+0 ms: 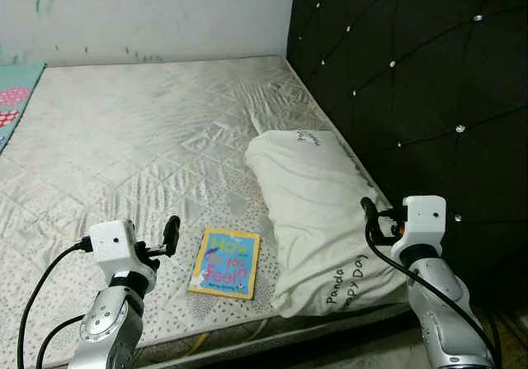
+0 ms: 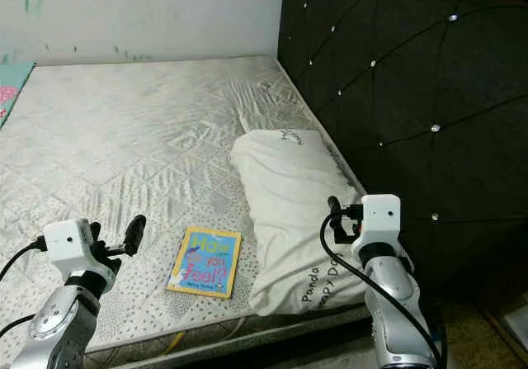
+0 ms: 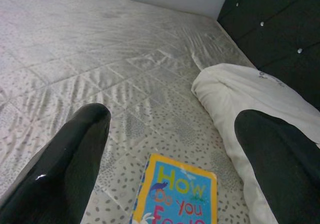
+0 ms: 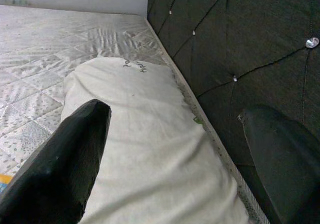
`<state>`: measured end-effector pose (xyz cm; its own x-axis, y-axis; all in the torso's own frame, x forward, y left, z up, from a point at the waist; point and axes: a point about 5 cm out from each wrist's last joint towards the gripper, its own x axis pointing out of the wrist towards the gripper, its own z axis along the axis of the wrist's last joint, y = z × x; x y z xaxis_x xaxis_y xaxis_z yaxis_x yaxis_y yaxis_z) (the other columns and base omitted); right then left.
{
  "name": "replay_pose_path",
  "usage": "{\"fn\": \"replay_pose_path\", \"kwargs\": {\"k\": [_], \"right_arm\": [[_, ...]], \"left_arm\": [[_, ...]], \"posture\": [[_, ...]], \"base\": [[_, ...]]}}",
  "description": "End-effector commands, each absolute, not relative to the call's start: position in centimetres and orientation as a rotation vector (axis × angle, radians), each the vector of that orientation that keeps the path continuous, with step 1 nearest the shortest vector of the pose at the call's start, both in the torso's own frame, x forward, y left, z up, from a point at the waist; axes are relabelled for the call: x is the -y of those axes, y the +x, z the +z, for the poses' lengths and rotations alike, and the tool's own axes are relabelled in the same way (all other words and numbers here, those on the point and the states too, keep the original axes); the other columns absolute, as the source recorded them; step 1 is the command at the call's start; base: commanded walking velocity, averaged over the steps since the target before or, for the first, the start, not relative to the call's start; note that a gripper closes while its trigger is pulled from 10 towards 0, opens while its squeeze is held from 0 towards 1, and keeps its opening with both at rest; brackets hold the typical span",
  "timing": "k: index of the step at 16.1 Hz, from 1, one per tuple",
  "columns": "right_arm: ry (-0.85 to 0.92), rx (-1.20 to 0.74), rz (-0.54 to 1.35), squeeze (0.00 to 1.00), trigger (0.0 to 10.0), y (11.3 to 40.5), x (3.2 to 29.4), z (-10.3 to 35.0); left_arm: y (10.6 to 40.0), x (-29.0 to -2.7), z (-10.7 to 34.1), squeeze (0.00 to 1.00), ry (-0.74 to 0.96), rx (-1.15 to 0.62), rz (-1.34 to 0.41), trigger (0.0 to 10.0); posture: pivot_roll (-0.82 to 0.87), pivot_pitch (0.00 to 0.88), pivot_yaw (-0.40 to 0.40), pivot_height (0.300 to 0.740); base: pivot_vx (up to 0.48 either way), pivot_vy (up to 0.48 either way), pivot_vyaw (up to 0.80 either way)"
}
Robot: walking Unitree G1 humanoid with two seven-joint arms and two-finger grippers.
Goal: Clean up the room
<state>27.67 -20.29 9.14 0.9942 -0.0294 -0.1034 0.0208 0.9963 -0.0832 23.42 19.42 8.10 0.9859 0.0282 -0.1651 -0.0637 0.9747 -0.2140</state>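
1. We have both arms raised at the near edge of the bed [image 1: 148, 138]. Left gripper [image 1: 171, 233] sits over the near-left corner, fingers spread wide with nothing between them in the left wrist view.
2. Right gripper [image 1: 369, 217] is over the near end of the pillow [image 1: 318, 212], close to the headboard [image 1: 429, 96]. Its fingers are also spread apart and empty in the right wrist view.
3. The book [image 1: 224, 263] lies flat on the mattress, cover up, just inside the near edge. It sits between our two grippers, but much closer to the left one.
4. Key relation: the book is just to the right of the left gripper and slightly farther in from the bed edge. Its long axis runs roughly away from us, tilted a little. The left wrist view has it directly ahead, low between the fingers [image 3: 60, 169].
5. We judge the left arm is the one to use. It would need to drop and close across the book's short side.
6. The pillow lies just right of the book, long axis running along the headboard. Whether they touch is unclear.
7. Further back the mattress is bare, with a patterned mat [image 1: 15, 96] at the far left and the wall [image 1: 148, 10] behind.
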Motion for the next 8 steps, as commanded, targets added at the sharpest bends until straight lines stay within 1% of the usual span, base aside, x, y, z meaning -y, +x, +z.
{"fn": "replay_pose_path", "kwargs": {"k": [1,8], "right_arm": [[-0.084,-0.103,-0.033,0.0,10.0,27.8,20.51,9.33],[-0.094,-0.095,-0.022,0.0,10.0,27.82,20.43,9.42]], "left_arm": [[23.43,-19.15,8.17,0.0,-0.224,-0.159,0.04,10.0],[22.6,-19.3,7.88,0.0,-0.223,-0.171,0.066,10.0]], "posture": [[-0.08,0.0,-0.031,0.74],[-0.07,0.0,-0.036,0.74]], "base": [[0.0,0.0,-0.65],[0.0,0.0,0.0]]}}
